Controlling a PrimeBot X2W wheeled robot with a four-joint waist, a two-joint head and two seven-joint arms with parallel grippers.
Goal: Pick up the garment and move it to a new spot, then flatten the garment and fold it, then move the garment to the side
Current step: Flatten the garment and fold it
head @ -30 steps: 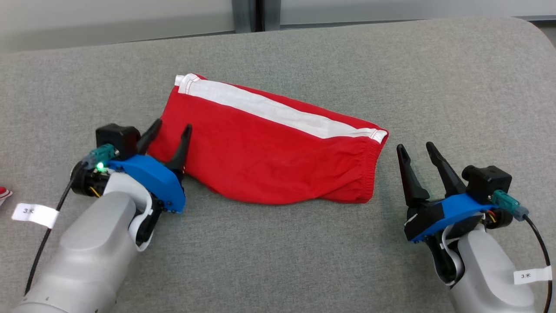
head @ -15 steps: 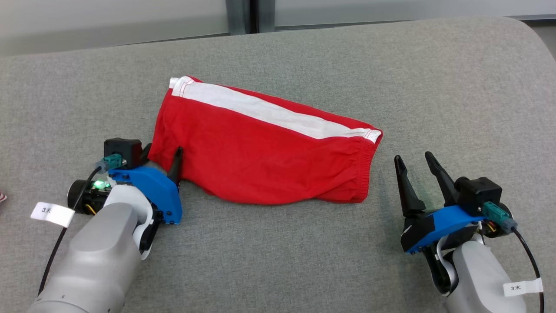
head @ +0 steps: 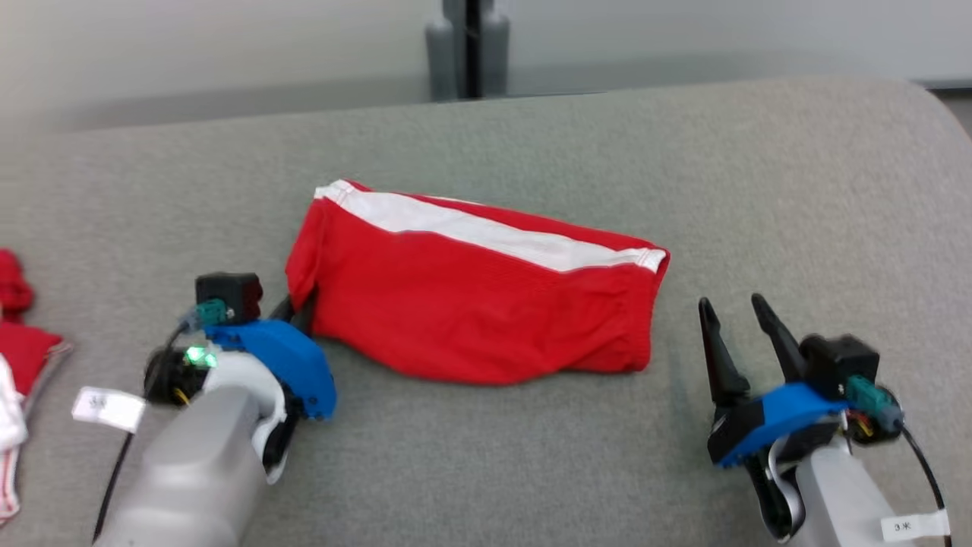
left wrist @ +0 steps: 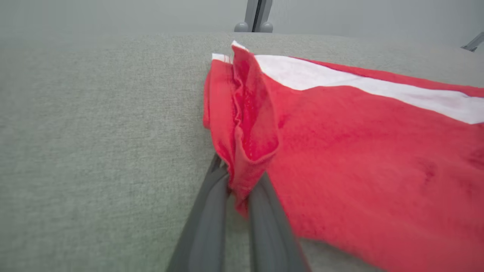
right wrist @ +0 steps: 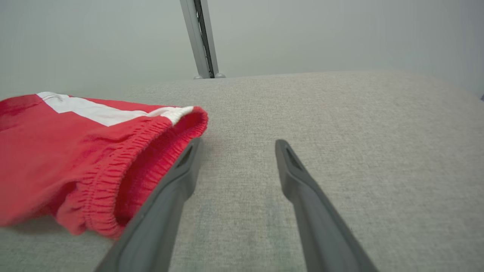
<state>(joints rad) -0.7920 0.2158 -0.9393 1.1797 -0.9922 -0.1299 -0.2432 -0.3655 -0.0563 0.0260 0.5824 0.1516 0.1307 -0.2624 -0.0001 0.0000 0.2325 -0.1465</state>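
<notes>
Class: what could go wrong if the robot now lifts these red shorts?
The left gripper pinches only a thin hem corner of the red shorts, so it may slip free.
The right gripper is open beside the waistband, holding nothing, so a one-sided lift could drag and bunch the cloth.

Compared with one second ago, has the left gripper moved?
Yes. Judged against the garment, the left gripper has drawn slightly back toward the robot and closed on its left corner.

1. The forearms (head: 190,471) are pale grey and rounded, with blue wrist housings (head: 292,368).
2. The right gripper (head: 730,302) has two long, dark, tapered fingers (head: 717,365).
3. Each wrist bears a black camera block (head: 228,292), a teal connector (head: 210,311), a black cable (head: 112,486) and a white tag (head: 108,409).
4. A green light (head: 196,355) glows at the left wrist.
</notes>
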